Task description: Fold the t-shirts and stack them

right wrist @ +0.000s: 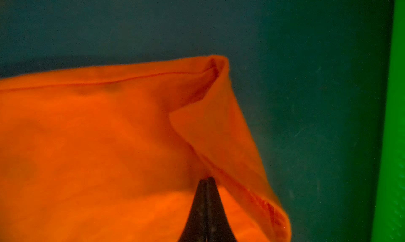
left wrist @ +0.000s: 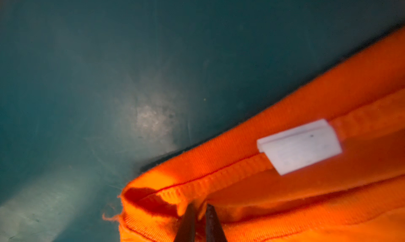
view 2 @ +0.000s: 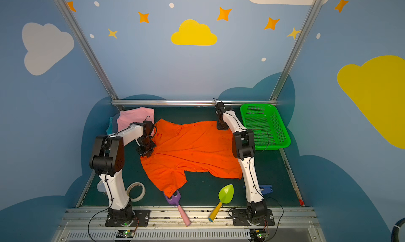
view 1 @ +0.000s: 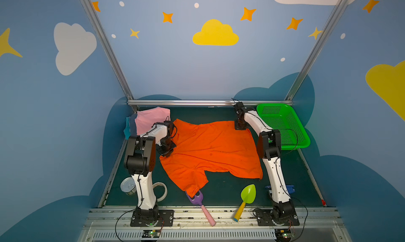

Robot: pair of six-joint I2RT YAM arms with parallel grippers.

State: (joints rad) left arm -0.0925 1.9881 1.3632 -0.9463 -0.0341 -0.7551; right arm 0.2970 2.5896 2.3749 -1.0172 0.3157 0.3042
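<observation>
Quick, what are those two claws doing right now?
Left gripper: closed, pinching the orange t-shirt at its collar.
Right gripper: closed, pinching the orange t-shirt near a corner.

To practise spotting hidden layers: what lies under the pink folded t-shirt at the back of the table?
Under the pink t-shirt, edges of a grey-blue t-shirt and a teal t-shirt poke out at one side. The rest of both, and anything else beneath, is covered.

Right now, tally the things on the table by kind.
T-shirts: 4 (orange, pink, grey-blue, teal)
Toy garden tools: 2 (purple, green)
Basket: 1
Tin can: 1
Tape roll: 1
Blue object, unclear: 1
Total: 10
</observation>
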